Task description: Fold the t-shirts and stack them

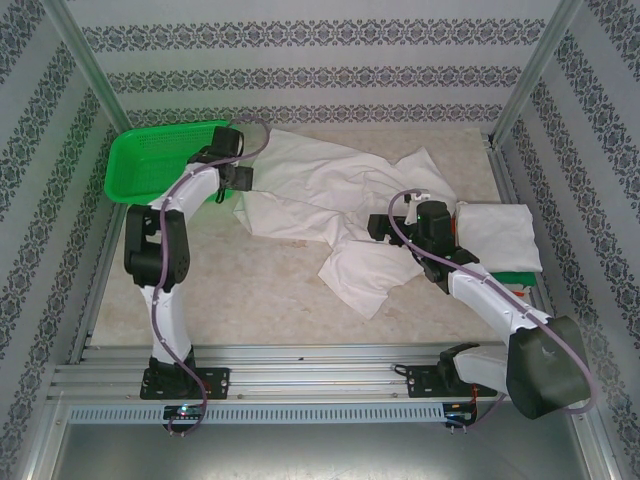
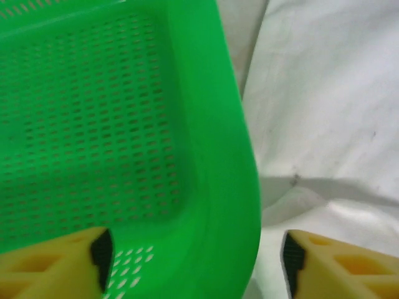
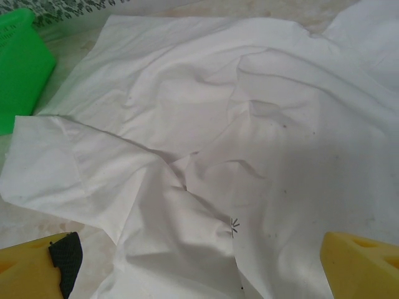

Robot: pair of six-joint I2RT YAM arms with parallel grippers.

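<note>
Top view: one loose t-shirt [image 1: 320, 195], plain white and wrinkled, lies spread across the middle of the desk [image 1: 250, 295]. It runs from the right side of the green mesh basket [image 1: 160, 160] at far left down toward the right arm. One sleeve lies flat near the centre front.

A folded stack [image 1: 500, 232] of t-shirts sits at the right edge of the desk, white on top. Green and orange-red edges show along its near side. The loose shirt's right end reaches close to the stack; I cannot tell whether they touch.

Left wrist view: left fingers [image 2: 68, 258] are spread wide and hold nothing. The basket's rounded corner wall lies between them, with white cloth just to its right. I cannot tell if either finger touches the basket.

Right wrist view: right fingers [image 3: 37, 268] are also spread wide and hold nothing. They sit over the loose shirt, whose sleeve and rumpled body lie ahead of them. A corner of the basket shows at upper left. Contact with the cloth cannot be judged.
</note>
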